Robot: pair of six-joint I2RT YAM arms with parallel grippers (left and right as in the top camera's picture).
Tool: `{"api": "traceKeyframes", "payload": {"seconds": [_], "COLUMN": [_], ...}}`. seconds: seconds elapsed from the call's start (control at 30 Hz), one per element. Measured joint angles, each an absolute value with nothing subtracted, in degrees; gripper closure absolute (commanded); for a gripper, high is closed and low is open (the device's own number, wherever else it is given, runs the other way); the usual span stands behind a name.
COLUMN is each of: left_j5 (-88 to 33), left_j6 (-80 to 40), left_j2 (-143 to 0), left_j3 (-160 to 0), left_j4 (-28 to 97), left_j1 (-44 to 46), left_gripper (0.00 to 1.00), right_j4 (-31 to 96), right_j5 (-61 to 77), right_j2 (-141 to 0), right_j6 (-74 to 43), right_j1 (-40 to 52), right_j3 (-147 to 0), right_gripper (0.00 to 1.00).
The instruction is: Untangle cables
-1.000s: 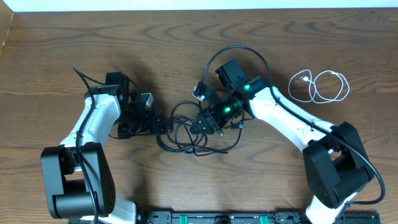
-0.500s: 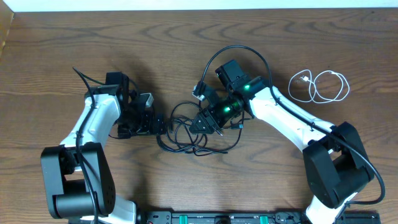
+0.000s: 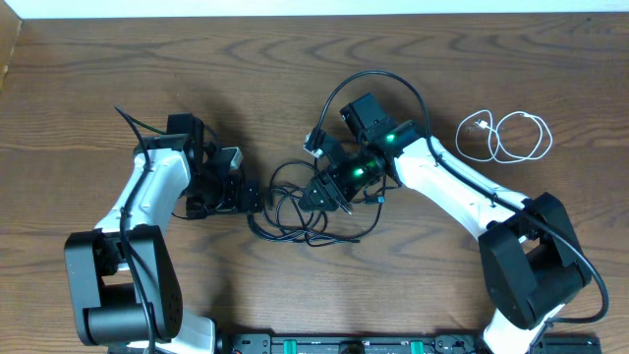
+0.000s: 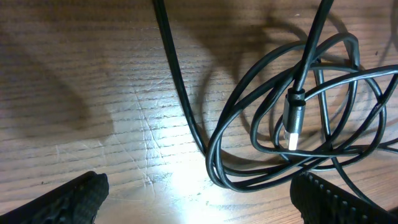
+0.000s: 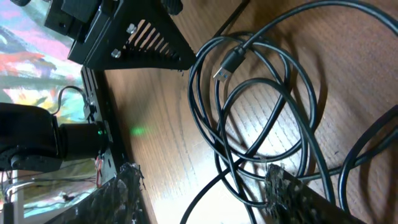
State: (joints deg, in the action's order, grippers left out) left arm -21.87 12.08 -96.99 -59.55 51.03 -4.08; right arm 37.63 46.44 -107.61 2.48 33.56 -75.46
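A dark wood-grain table [image 3: 118,79] fills the overhead view, a pale strip running along its far edge. The black cables [image 3: 300,208] lie in a loose tangle of loops at the middle, between the two arms, while the white cable [image 3: 507,136] sits coiled well apart at the right, beyond the right arm. The left gripper [image 3: 250,200] is just at the tangle's left edge and the right gripper [image 3: 316,197] is over its upper right; green lights [image 3: 390,138] glow on the right arm. The left wrist view shows what the overhead cannot: both fingertips [image 4: 71,196] spread wide with only bare wood and cable loops ahead, and a plug [image 4: 292,121] with a pale tip lying among the loops. The right wrist view shows its fingers [image 5: 295,198] apart, released, cable strands passing between them unclamped, a flat metal plug [image 5: 229,64] resting on the loops, and a black slotted wedge [image 5: 140,40] beyond.
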Motion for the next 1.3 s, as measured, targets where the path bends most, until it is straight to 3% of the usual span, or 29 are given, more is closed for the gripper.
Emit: {"api": "traceKeyframes", "payload": {"seconds": [1.3], "left_j5": [-21.9], "left_j6": [12.1], "left_j2": [-97.0], "left_j3": [-59.5], "left_j4": [51.0], "left_j1": [-4.1], "left_gripper": [0.02], "right_j4": [39.7], "right_j5": [40.4], "right_j2": [-107.6], "right_j6": [2.5], "right_j1": [33.6], "right_j3": [-75.5], "right_gripper": [0.35]}}
